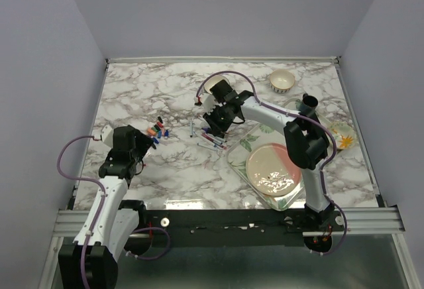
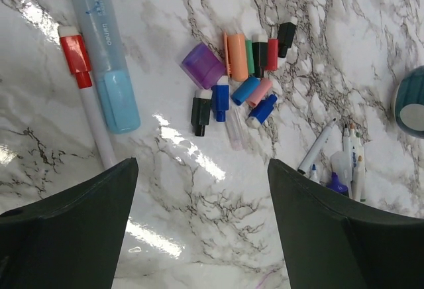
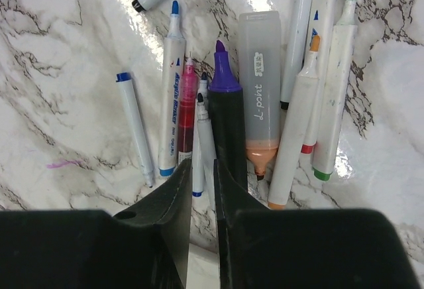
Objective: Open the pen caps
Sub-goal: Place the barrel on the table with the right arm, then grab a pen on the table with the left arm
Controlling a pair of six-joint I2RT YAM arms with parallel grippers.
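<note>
Several loose pen caps [image 2: 245,90] in purple, orange, black, red, blue and pink lie in a pile on the marble, seen in the top view as a small heap of caps [image 1: 158,131]. A red cap [image 2: 75,54] sits on a white pen beside a light blue highlighter [image 2: 106,57]. My left gripper [image 2: 202,223] hangs open over bare marble just short of the pile, also visible from above [image 1: 142,144]. My right gripper [image 3: 203,166] hovers over a row of uncapped pens [image 3: 171,90] with its jaws a narrow gap apart. A thin white pen [image 3: 205,136] lies on the table under the tips.
A clear tray [image 1: 242,160] holding a pink plate [image 1: 273,168] sits at the front right. A small bowl [image 1: 282,80] and a black cup [image 1: 309,103] stand at the back right. More uncapped pens [image 2: 348,160] lie to the right of the caps.
</note>
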